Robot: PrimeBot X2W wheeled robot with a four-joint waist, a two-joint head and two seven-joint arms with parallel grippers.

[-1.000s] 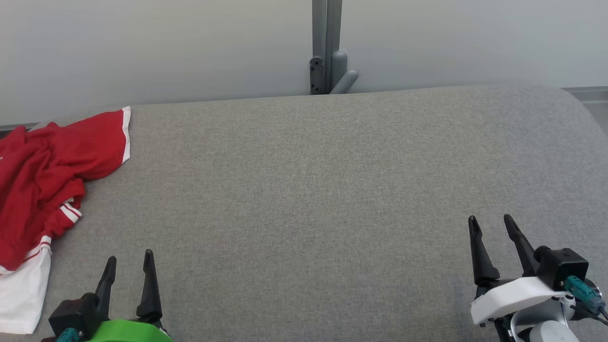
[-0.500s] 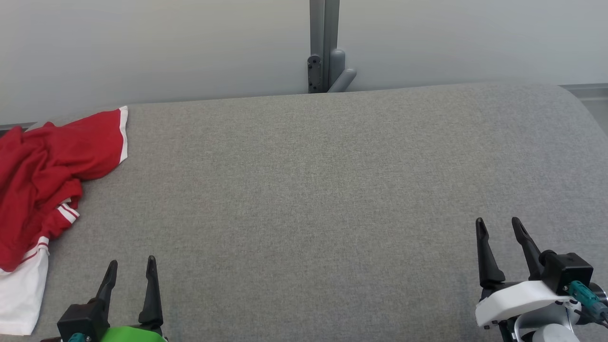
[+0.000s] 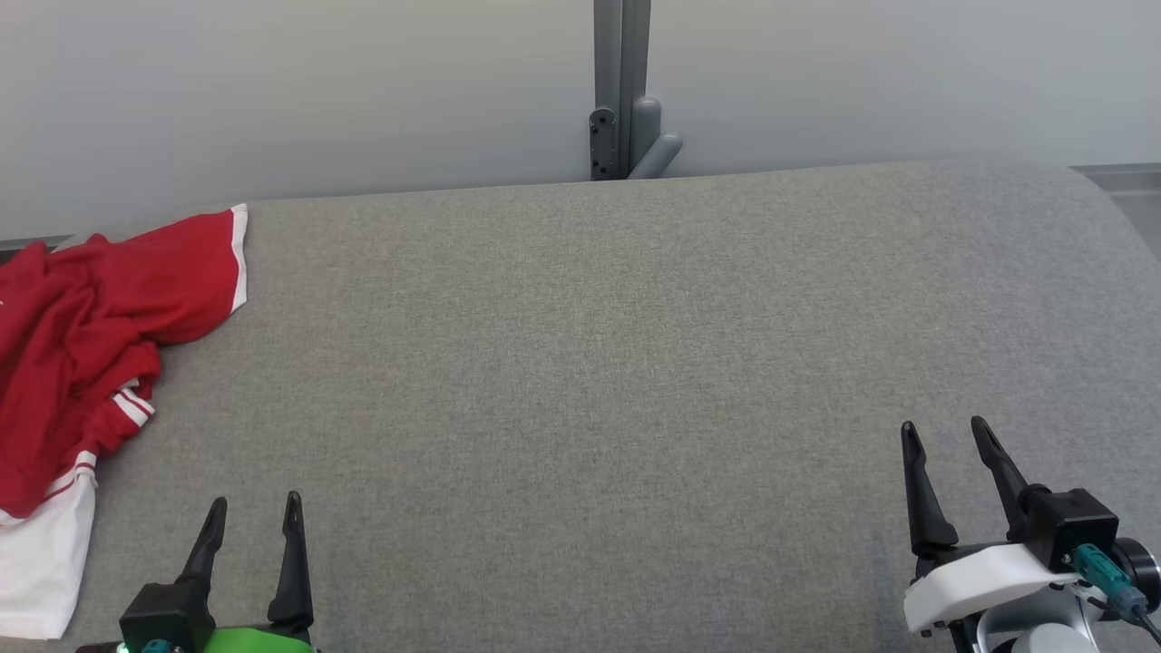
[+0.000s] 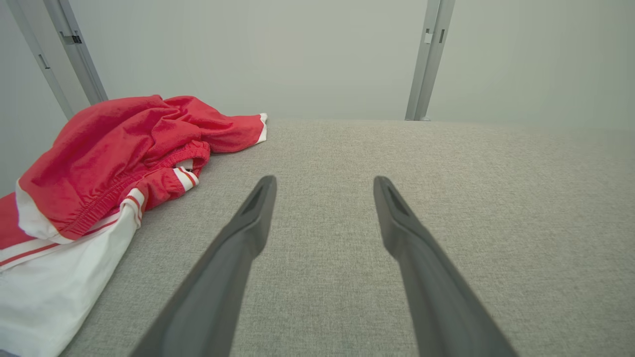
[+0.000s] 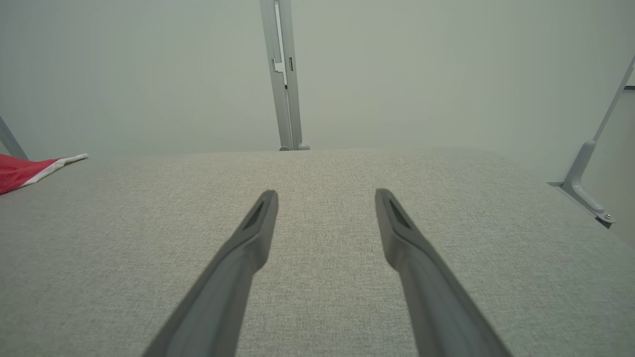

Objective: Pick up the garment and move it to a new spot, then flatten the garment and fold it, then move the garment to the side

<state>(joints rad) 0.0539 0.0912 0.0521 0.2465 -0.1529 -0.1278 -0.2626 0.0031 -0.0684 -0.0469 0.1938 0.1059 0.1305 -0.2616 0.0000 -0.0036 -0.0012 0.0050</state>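
Observation:
The garment (image 3: 77,345) is a crumpled red piece with white trim and stripes, heaped at the far left edge of the grey padded table (image 3: 599,363). In the left wrist view the garment (image 4: 114,163) lies ahead and to the left of my fingers. A red corner of the garment (image 5: 22,171) shows at the left of the right wrist view. My left gripper (image 3: 254,508) hovers near the front left, open and empty, to the right of the garment. My right gripper (image 3: 943,431) stands open and empty at the front right, far from it.
A grey metal post with a bracket (image 3: 624,100) rises behind the table's far edge against a pale wall. The table's right end curves off near a floor bracket (image 5: 588,198). Wide bare grey cloth lies between the two grippers.
Both grippers have hardly moved. The garment lies as it was.

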